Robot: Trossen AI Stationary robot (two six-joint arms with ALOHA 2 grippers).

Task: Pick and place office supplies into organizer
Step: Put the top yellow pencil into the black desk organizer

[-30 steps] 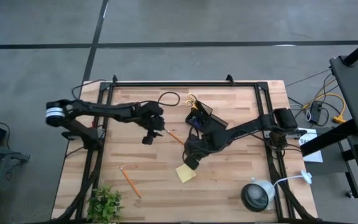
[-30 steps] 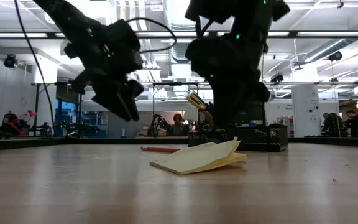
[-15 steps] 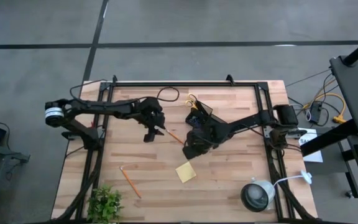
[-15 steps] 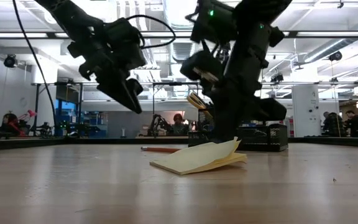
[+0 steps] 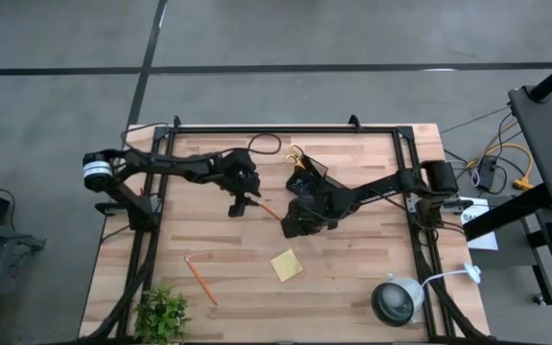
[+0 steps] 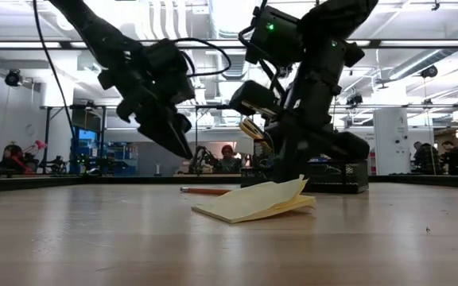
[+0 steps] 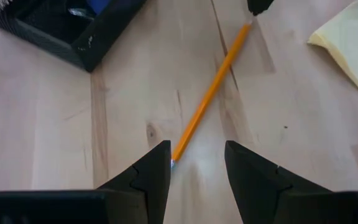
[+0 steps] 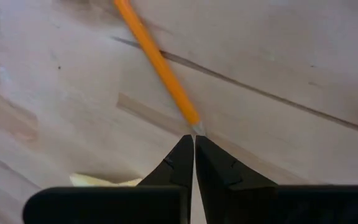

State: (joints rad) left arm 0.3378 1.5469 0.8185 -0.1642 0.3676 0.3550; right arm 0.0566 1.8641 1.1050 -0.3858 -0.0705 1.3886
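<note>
An orange pencil (image 5: 267, 209) lies flat on the table between both grippers. My left gripper (image 7: 196, 163) hovers above its one end, open, with a finger on either side of it. My right gripper (image 8: 194, 140) is shut, and its tips sit at the pencil's other end (image 8: 193, 122). The black organizer (image 5: 307, 178) stands behind them and holds yellow-handled scissors. The yellow sticky-note pad (image 5: 287, 264) lies flat nearer the near edge. A second pencil (image 5: 200, 280) lies near the left front. My right gripper's shut fingertips, slanting down, stand right at the pencil's pointed end (image 8: 196, 128). I cannot tell whether they touch it. The pencil lies flat on the table.
A green plant (image 5: 161, 314) stands at the near left corner and a round lamp (image 5: 396, 300) at the near right. A black cable (image 5: 260, 149) loops at the far edge beside the organizer. Bare wood lies left of the pad.
My right gripper has moved from above the sticky-note pad toward the far edge, to the pencil's end beside the organizer. My left gripper has shifted to the right along the pencil and dipped lower. The pad and both pencils have stayed in place.
</note>
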